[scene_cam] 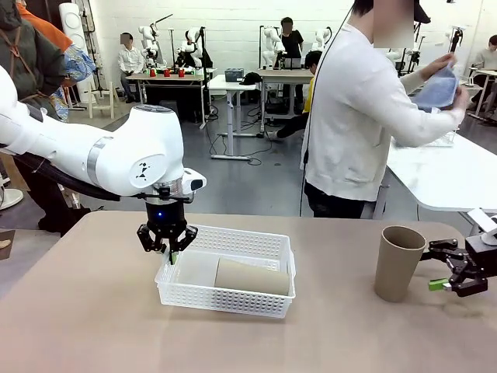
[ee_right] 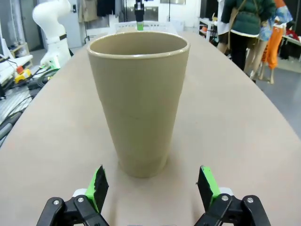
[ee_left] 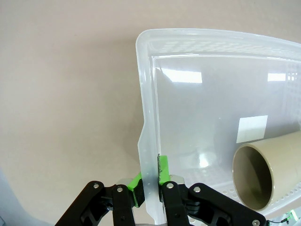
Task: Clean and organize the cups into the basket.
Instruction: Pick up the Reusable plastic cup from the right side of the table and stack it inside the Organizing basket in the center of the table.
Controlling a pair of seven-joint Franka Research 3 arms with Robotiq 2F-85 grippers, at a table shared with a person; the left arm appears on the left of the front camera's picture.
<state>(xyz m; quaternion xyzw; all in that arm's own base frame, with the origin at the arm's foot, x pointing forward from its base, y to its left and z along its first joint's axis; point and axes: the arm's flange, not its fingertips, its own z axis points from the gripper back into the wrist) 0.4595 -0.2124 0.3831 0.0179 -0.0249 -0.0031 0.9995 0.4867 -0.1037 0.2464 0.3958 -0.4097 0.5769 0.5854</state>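
The left end effector (scene_cam: 167, 250) is clamped shut on the left end wall of the basket (scene_cam: 241, 238). In the left wrist view its green pads (ee_left: 162, 169) pinch the thin plastic rim from both sides. The basket sits on the tabletop (scene_cam: 93, 311), and one tan cup (scene_cam: 252, 277) lies on its side inside, toward the right half.

The right end effector (scene_cam: 441, 273) is open and holds nothing. It is low and level with the tabletop, pointed at the second tan cup (scene_cam: 400, 264), which stands upright near the right edge, well apart from the basket. In the right wrist view the two pads (ee_right: 99, 186) flank the cup's foot, near it but not touching.

The step in hand looks like the pick-up of this standing cup while the left arm steadies the basket. The next move probably calls for a short advance so the pads reach around the lower body, then a firm squeeze, since the tapered wall could slip upward. After that the cup would need a lift and carry across, then tipping onto its side in the free space beside the first cup.
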